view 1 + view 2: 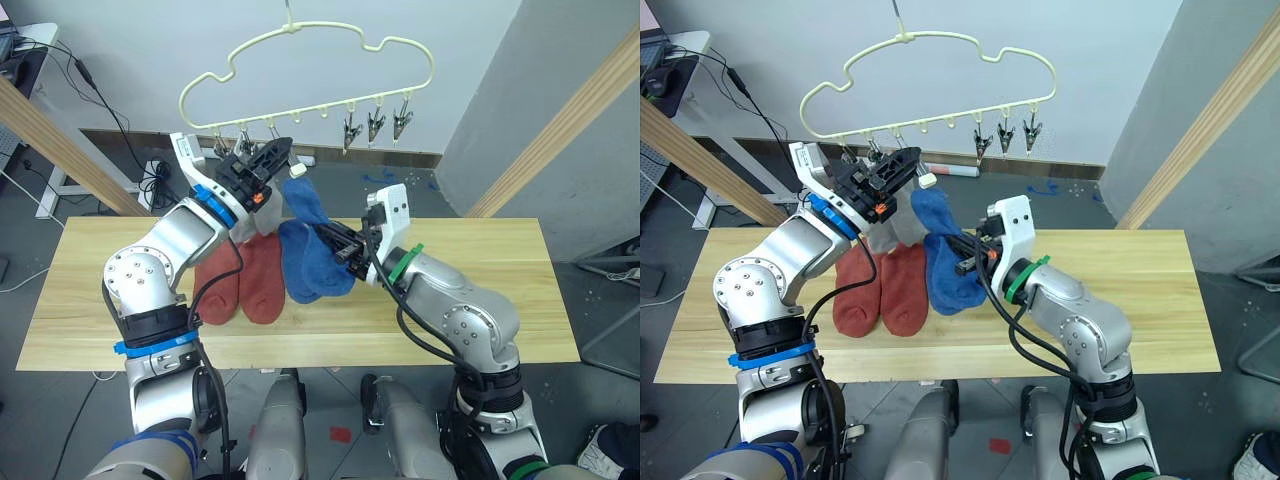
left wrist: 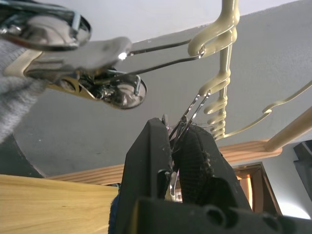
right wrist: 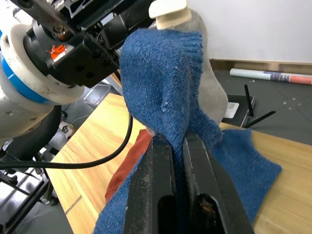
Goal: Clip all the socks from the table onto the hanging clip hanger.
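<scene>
Head cams: clip hanger [image 1: 305,70] hung above table [image 1: 480,290], L gripper [image 1: 262,160] up at its left clips, R gripper [image 1: 335,240] lifting one blue sock [image 1: 305,205] toward it; second blue sock [image 1: 310,265] and two rust-red socks [image 1: 245,280] flat on planks, grey sock [image 1: 902,225] hanging behind the blue. L wrist cam: fingers [image 2: 146,161] pinched on a metal clip [image 2: 183,129], prob squeezing it open. R wrist cam: jaws closed on mid-fold of blue knit, cuff flopping over — soft, light, limp, no slip risk; best fed cuff-edge first, bunched thick for clip bite.
</scene>
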Controlling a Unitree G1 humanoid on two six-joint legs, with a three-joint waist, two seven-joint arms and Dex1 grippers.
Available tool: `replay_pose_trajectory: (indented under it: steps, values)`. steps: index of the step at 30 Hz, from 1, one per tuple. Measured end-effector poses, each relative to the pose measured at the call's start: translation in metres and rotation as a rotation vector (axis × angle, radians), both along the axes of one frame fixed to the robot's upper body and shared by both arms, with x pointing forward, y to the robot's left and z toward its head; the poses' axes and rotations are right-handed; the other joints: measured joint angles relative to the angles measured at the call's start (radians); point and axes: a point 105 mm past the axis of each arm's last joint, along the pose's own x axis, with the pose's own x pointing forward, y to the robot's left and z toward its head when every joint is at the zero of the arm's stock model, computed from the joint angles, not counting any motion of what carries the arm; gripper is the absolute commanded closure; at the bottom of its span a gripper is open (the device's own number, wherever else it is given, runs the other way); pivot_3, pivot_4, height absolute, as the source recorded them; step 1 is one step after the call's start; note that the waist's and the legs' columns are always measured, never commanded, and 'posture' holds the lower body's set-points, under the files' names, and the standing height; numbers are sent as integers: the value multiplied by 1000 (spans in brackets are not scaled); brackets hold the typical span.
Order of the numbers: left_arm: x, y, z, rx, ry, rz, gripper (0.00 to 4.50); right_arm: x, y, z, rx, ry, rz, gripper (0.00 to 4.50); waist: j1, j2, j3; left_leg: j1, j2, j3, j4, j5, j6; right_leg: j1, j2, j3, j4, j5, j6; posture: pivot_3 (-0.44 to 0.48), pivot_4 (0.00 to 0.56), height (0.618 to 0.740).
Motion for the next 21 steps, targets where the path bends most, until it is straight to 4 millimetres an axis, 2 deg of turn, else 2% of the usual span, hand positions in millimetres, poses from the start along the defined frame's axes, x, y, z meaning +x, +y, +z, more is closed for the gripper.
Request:
replay_pose_trajectory:
  steps: [21]
  values:
    - [0,4,1,13,-4,10,4246,3,-7,1,1,5,-25,4500,0,0,0,0,0,0,-1,0,0,0,0,0,-1,0,0,165,391,740]
